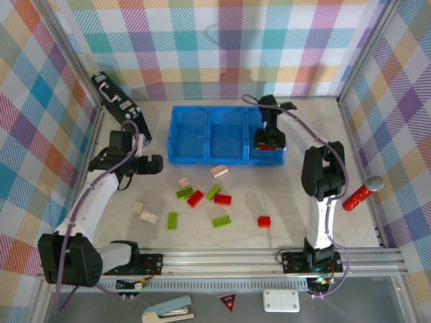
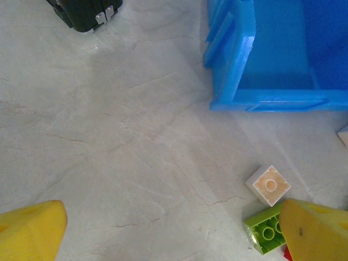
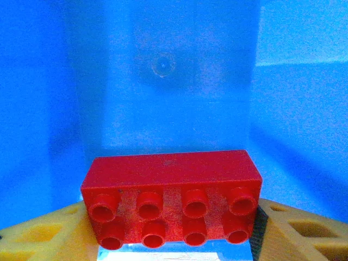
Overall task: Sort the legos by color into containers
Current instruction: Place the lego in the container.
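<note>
My right gripper (image 1: 268, 140) is shut on a red lego (image 3: 171, 198) with eight studs, gripped by its short ends. It hangs over the right compartment of the blue tray (image 1: 202, 138), whose blue floor (image 3: 163, 81) lies behind the brick. Loose legos lie on the table in front of the tray: cream (image 1: 219, 171), green (image 1: 213, 192), red (image 1: 223, 200), another red (image 1: 264, 221), and several more. My left gripper (image 1: 151, 163) stands open over bare table (image 2: 174, 239), left of a cream lego (image 2: 268, 185) and a green lego (image 2: 265, 231). The tray's left corner (image 2: 239, 70) is at upper right in the left wrist view.
A black case with silver latches (image 1: 121, 108) leans at the back left, and its corner (image 2: 84, 13) is in the left wrist view. A red and silver cylinder (image 1: 360, 194) lies by the right wall. Checked walls close in three sides.
</note>
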{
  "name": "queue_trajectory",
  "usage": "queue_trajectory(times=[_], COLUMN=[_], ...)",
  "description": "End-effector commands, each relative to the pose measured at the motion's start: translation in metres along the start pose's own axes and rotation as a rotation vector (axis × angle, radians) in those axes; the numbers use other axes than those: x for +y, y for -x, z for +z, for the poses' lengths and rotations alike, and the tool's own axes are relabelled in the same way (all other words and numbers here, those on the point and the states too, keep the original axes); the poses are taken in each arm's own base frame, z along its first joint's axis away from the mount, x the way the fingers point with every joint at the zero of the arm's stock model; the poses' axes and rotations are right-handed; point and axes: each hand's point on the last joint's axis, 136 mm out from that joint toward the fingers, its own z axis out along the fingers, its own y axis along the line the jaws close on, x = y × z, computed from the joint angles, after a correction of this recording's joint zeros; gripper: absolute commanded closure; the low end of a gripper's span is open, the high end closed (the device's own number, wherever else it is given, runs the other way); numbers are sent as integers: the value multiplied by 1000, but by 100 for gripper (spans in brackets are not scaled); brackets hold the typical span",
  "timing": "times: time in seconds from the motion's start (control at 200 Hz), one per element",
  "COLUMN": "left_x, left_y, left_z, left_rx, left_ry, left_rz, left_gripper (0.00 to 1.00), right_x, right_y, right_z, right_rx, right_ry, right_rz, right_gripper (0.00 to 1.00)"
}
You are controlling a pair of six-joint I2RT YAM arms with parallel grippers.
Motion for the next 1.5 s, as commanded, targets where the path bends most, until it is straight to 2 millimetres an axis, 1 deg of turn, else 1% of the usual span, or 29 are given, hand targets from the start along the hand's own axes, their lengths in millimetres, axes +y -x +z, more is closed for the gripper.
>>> queue_trajectory(times=[0.0, 0.46, 0.645, 0.91, 1.095, 1.23, 1.38, 1.495], left_x=[5, 6, 6, 7, 7, 6, 5, 4], left_y=[-2, -4, -5, -6, -5, -5, -5, -4], left_z=[0, -1, 0, 0, 0, 0, 0, -1], left_rx=[5, 7, 10, 11, 11, 10, 8, 3], left_ry=[20, 27, 24, 29, 28, 23, 21, 15], left_rz=[7, 9, 9, 9, 8, 8, 9, 9], left_gripper=[0, 0, 0, 0, 0, 0, 0, 0], right_x=[7, 15, 15, 11, 10, 11, 11, 12], right_y=[4, 32, 38, 42, 44, 46, 48, 50], right_z=[4, 39, 55, 66, 67, 63, 51, 36], right_rx=[24, 46, 60, 67, 62, 58, 45, 30], right_ry=[30, 19, 23, 11, 14, 18, 20, 32], right_rz=[-15, -47, -39, -35, -35, -37, -36, -32], right_gripper=[33, 32, 32, 31, 28, 26, 25, 25])
